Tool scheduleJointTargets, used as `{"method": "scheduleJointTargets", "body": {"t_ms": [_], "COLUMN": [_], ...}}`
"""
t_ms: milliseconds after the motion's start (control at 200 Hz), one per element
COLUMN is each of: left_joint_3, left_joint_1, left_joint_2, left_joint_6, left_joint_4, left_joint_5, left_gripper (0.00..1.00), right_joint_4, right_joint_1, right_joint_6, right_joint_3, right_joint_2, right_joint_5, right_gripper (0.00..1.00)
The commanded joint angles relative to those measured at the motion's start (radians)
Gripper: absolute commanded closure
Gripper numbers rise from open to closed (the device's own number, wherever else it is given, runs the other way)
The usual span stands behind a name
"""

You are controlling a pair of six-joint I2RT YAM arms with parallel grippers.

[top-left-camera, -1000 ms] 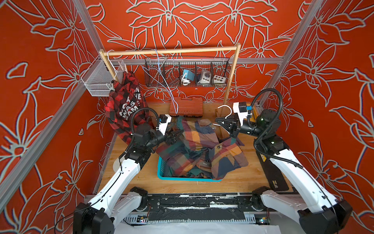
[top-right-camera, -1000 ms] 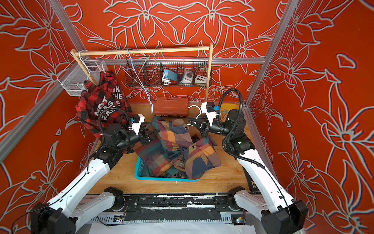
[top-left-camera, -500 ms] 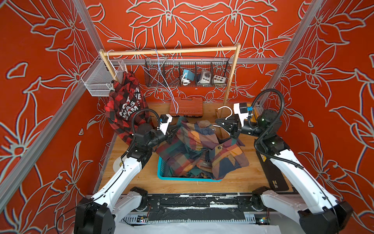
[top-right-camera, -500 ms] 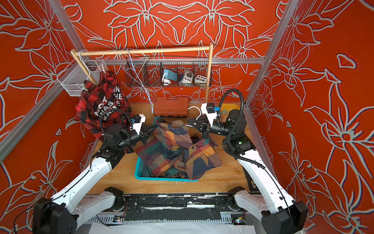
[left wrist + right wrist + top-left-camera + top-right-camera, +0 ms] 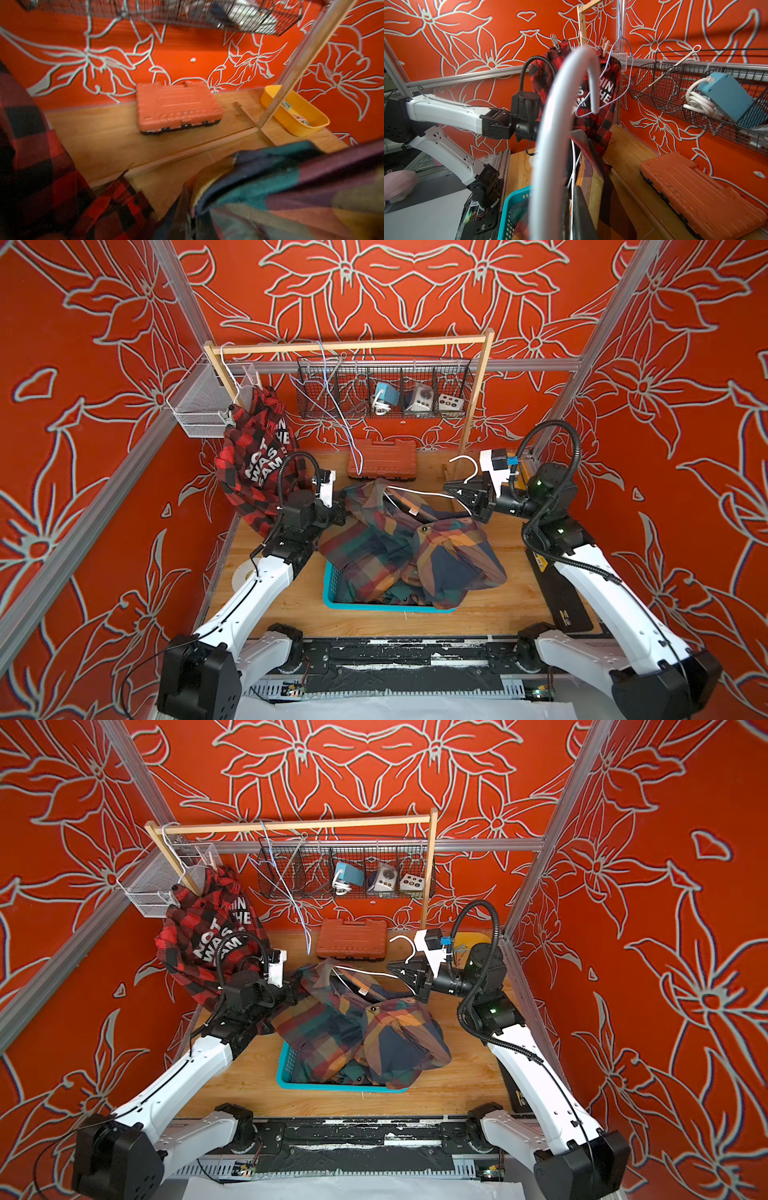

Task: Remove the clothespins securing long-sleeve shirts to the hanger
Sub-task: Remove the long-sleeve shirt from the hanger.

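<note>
Red-and-black check cloth hangs at 10 o'clock of the scene as seen from above, with 12 at the back wall. It is the red shirt (image 5: 253, 456), hung from the left end of the wooden rail (image 5: 353, 344). In the right wrist view a pale clothespin (image 5: 555, 43) and a cream clothespin (image 5: 605, 47) sit on its two shoulders.

The dark check shirts (image 5: 415, 547) lie in a heap at the centre, partly inside the teal basket (image 5: 332, 601) and partly over its rim toward 3 o'clock. A white hanger (image 5: 417, 492) lies across the top of the heap, with its hook at 1 o'clock.

The right gripper (image 5: 453, 491), at 2 o'clock, has its jaws pressed on the wire of this hanger, just under the hook. The left gripper (image 5: 341, 506), at 10 o'clock, is closed at the raised edge of the heap. Cloth hides its tips, so I cannot tell what is between them.

At 12 o'clock an orange tool case (image 5: 382, 460) lies on the table, and a black wire basket (image 5: 382, 412) hangs above it. A yellow bowl (image 5: 295, 118) stands at 1 o'clock.
</note>
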Motion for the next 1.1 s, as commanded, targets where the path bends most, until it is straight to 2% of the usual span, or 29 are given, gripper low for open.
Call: {"method": "scheduleJointTargets", "body": {"t_ms": [0,370,455,610,645,691,711,756,771,781,901,976,1096], "left_joint_3": [-0.023,-0.104,-0.111,-0.117,-0.111,-0.093,-0.082,-0.057,-0.047,-0.041,0.060,0.132,0.224], "left_joint_1": [0.023,0.024,0.022,0.015,0.012,0.006,0.002,-0.010,-0.015,-0.018,-0.046,-0.054,-0.076], "left_joint_2": [-0.017,-0.139,-0.164,-0.234,-0.250,-0.271,-0.280,-0.305,-0.314,-0.320,-0.374,-0.377,-0.328], "left_joint_6": [-0.081,-0.109,-0.110,-0.035,-0.010,0.007,0.011,0.020,0.025,0.030,0.119,0.189,0.281], "left_joint_4": [-0.096,-0.240,-0.237,-0.220,-0.226,-0.239,-0.249,-0.268,-0.275,-0.281,-0.390,-0.440,-0.452], "left_joint_5": [-0.125,-0.147,-0.099,0.102,0.172,0.262,0.293,0.346,0.358,0.363,0.290,0.266,0.334], "left_gripper": [1.00,1.00,1.00,1.00,0.83,0.48,0.35,0.18,0.06,0.03,0.02,0.09,0.16], "right_joint_4": [-0.020,-0.021,-0.017,-0.010,-0.024,-0.054,-0.068,-0.089,-0.091,-0.093,-0.090,-0.110,-0.147], "right_joint_1": [-0.022,-0.065,-0.068,-0.062,-0.055,-0.038,-0.031,-0.014,-0.011,-0.008,0.007,0.022,0.067], "right_joint_6": [-0.005,0.005,0.011,0.013,-0.002,-0.029,-0.041,-0.061,-0.065,-0.066,-0.070,-0.091,-0.132], "right_joint_3": [-0.007,-0.012,-0.012,0.000,0.007,0.018,0.022,0.028,0.029,0.030,0.024,0.026,0.040], "right_joint_2": [-0.034,-0.063,-0.065,-0.046,-0.040,-0.027,-0.022,-0.011,-0.008,-0.005,0.018,0.028,0.049], "right_joint_5": [-0.041,-0.080,-0.086,-0.099,-0.111,-0.121,-0.122,-0.123,-0.122,-0.122,-0.125,-0.132,-0.135], "right_gripper": [1.00,1.00,1.00,1.00,1.00,1.00,1.00,1.00,1.00,1.00,1.00,1.00,1.00]}}
